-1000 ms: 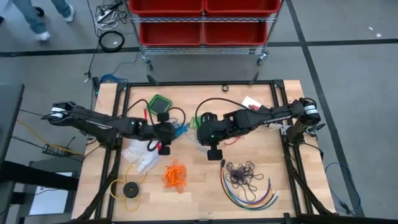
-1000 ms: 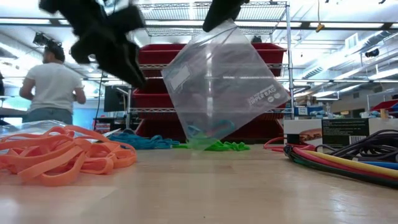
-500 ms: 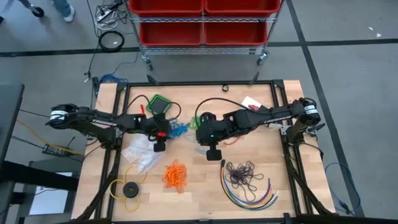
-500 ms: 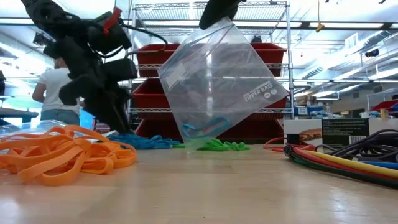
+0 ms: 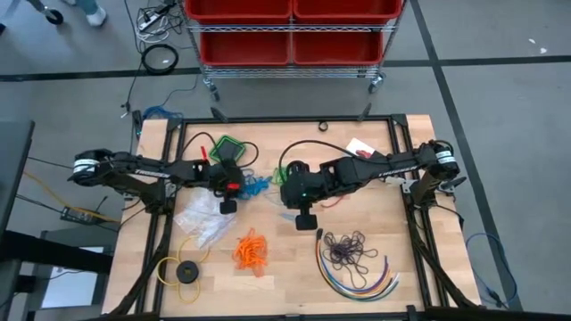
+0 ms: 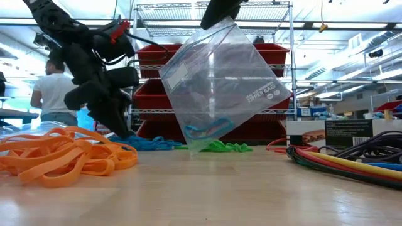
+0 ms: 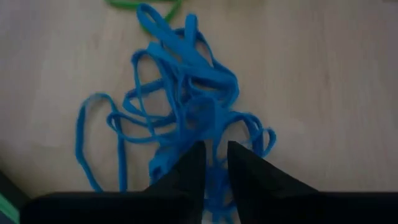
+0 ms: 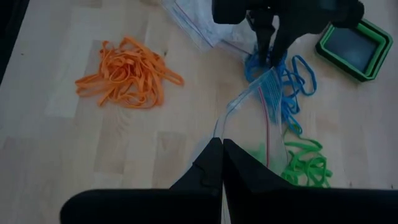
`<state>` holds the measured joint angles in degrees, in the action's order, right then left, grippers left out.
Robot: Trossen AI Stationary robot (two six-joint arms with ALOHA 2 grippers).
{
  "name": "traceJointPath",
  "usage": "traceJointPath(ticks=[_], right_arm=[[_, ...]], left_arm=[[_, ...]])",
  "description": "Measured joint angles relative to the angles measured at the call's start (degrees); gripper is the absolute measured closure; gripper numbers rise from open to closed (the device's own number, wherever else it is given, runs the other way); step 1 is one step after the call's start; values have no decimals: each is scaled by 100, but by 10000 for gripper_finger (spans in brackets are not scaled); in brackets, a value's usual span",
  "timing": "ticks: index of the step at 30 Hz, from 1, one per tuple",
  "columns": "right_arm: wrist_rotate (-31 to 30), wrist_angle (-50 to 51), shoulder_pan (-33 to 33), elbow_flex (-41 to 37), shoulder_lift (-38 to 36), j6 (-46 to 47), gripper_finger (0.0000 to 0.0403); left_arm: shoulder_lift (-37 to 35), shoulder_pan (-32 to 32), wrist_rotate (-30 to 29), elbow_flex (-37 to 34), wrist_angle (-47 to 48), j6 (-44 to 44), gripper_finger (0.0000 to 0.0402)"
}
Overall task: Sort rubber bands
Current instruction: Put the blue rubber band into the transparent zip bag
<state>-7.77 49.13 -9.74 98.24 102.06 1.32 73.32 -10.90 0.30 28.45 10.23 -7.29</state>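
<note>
The blue rubber bands (image 7: 180, 93) lie in a loose pile on the table (image 5: 257, 185), with the green ones (image 8: 305, 165) beside them. The orange bunch (image 5: 252, 251) and the dark purple bunch (image 5: 346, 250) lie nearer the near edge. My left gripper (image 7: 215, 158) stands tips-down in the blue pile (image 6: 147, 143), fingers nearly together with blue strands between them. My right gripper (image 8: 222, 149) is shut on a clear zip bag (image 6: 217, 81) above the green bands (image 6: 223, 147). A few blue bands lie inside the bag. My left gripper pinches a few strands at the near side of the blue pile (image 7: 214, 186) between its two fingers, coming from above and pointing down. The pile still lies on the table. My right gripper pinches the clear bag by its top edge (image 8: 233, 112) between its shut fingers. The bag hangs tilted below the fingers, its lowest corner (image 6: 195, 147) close above the table.
A second clear bag (image 5: 201, 221) lies flat near the left arm. A green box (image 5: 228, 147) sits at the far side. Long multicoloured cables (image 5: 361, 283) curve along the near right, and a yellow ring with a black disc (image 5: 186, 270) lies near left. A person (image 6: 53, 88) stands beyond the table.
My left gripper has come down onto the blue pile. The hanging bag has swung and tipped a little while my right gripper kept its place.
</note>
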Motion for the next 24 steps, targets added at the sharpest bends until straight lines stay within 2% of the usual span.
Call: traceJointPath(ticks=[5,9,12,15,18,24], right_arm=[[0,-20,0,0,0,0,403],[0,-27,0,0,0,0,403],[0,-28,0,0,0,0,403],[-2,-26,0,0,2,0,403],[-2,-29,0,0,2,0,403],[-2,-36,0,0,2,0,403]], left_arm=[[219,0,141,2,-76,0,329],[424,0,-195,2,-154,1,332],[442,0,-305,2,-249,0,351],[382,0,-316,62,-267,0,388],[341,0,-313,339,-133,2,392],[304,17,-256,1083,728,2,394]])
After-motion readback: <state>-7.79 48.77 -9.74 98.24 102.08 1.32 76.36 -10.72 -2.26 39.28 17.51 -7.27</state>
